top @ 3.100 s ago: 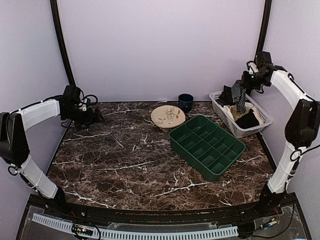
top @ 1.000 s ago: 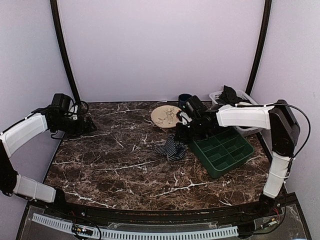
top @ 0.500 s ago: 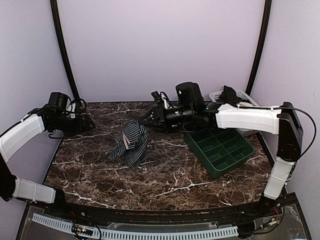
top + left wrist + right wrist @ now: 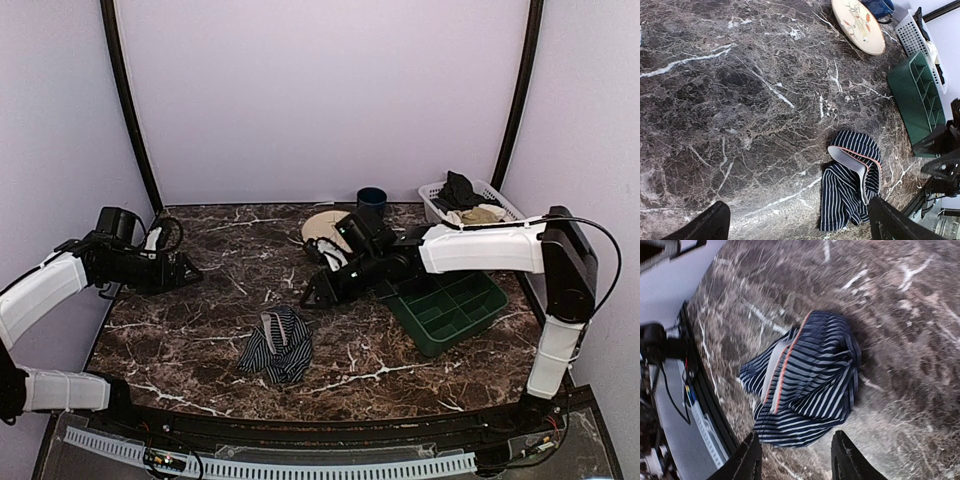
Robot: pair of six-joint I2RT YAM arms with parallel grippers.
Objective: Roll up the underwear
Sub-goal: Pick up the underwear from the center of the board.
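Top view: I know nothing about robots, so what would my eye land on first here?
First, the crumpled navy pinstriped underwear, lying loose on the dark marble table near its front middle. Just behind it hangs the right gripper, open and holding nothing. To the right sit a green divided tray and, at the back corner, a white basket of clothes.

Left arm [image 4: 45, 285]: bent at the elbow along the left side; the left claw [image 4: 190, 272] points rightward, jaws spread wide and empty. Right arm [image 4: 480, 248]: reaching leftward from its base, forearm near level; the right claw [image 4: 312, 296] tilts downward, jaws parted, gripping nothing.
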